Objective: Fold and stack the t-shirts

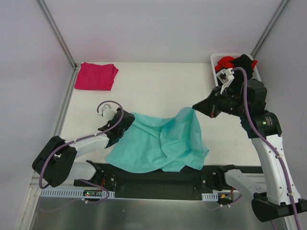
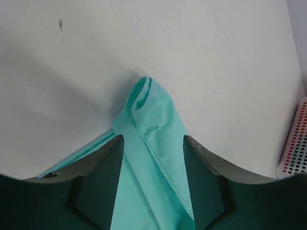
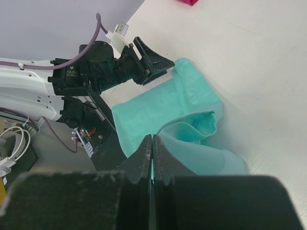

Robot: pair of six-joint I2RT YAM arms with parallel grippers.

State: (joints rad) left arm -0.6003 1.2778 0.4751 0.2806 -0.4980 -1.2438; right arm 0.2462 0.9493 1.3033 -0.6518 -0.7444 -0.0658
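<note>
Closest to the arm bases, the teal t-shirt (image 1: 158, 143) lies rumpled on the counter (image 1: 158, 86). Its lower edge is at the near side and its body is bunched in loose folds rather than flat. It looks to be the garment being worked, and it needs pulling flat before any fold can be made.

On its left edge sits the left hand (image 1: 121, 124), low over the counter. Its fingers (image 2: 103, 172) are spread, straddling a rolled edge of the cloth, which lies loose between them and is not pinched. I judge the hand is placed there to take that edge, so the shirt gets a second anchor.

A little farther in, the right hand (image 1: 195, 107) has its fingers pressed together on a corner of the same shirt. The cloth rises from the counter in a peak to meet it. Holding that corner up and out to the right should allow the fabric to be drawn taut once the other side is caught.

At the far left, the pink t-shirt (image 1: 96, 75) lies folded in a compact square, well apart from the teal one. It is probably the base of the stack. In the far right corner a white basket (image 1: 214, 60) holds a red garment (image 1: 224, 61), apparently waiting its turn.
</note>
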